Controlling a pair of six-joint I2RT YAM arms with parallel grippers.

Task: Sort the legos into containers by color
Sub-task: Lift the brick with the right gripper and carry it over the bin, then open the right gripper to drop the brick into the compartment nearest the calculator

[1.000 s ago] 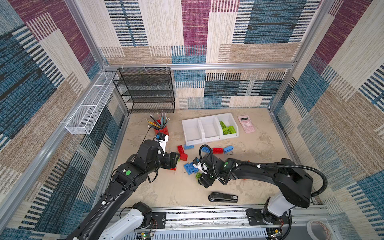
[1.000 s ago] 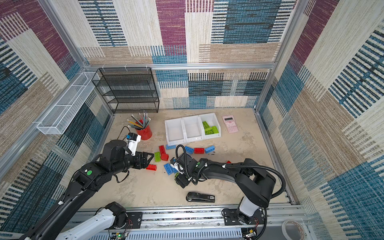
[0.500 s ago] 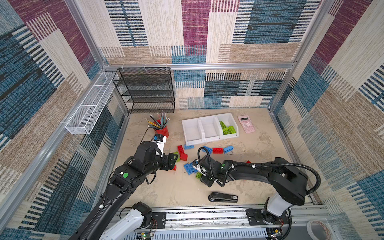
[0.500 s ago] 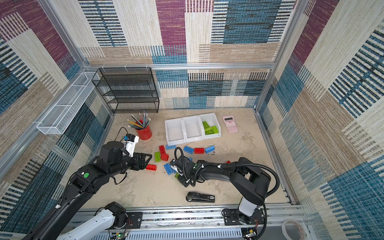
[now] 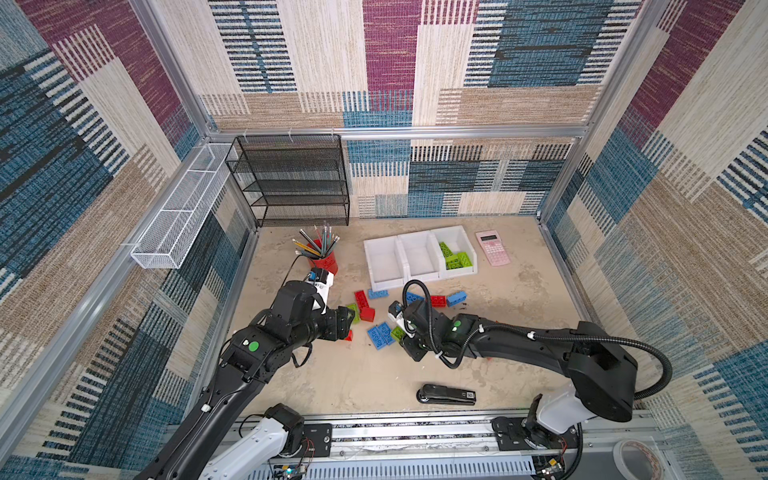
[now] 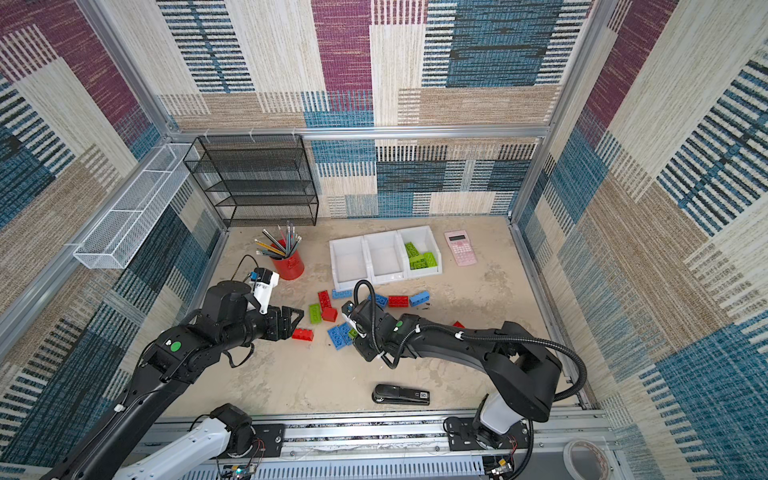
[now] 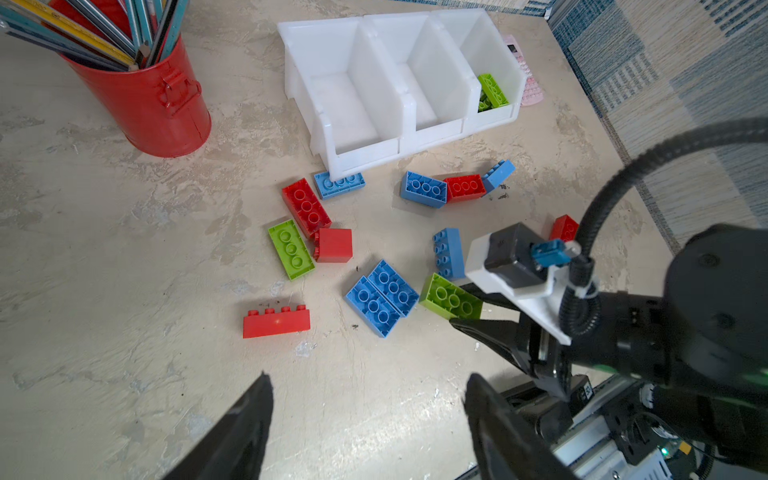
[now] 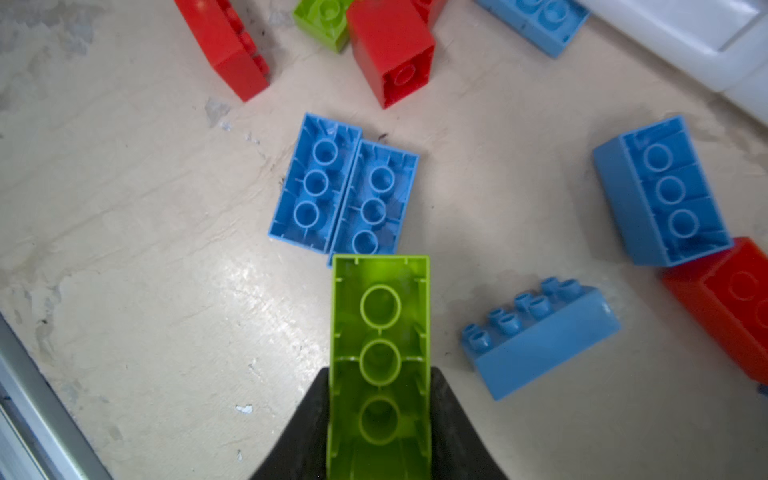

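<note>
Left arm (image 5: 257,353) and right arm (image 5: 519,336): matte black shells, white base links (image 5: 249,449). One round green sticker (image 5: 252,345) apiece. Ribbed black hose (image 7: 685,140), white-tied, along right arm.

Glossy plastic legos (image 7: 382,297); smooth white plastic containers (image 7: 374,70); rough matt stone-look bench (image 7: 104,270); glossy red-painted metal cup (image 7: 145,104).

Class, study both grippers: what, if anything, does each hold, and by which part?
The right gripper is shut on a lime green lego, pinching its long side walls near one end. The left gripper is open and holds nothing.
</note>
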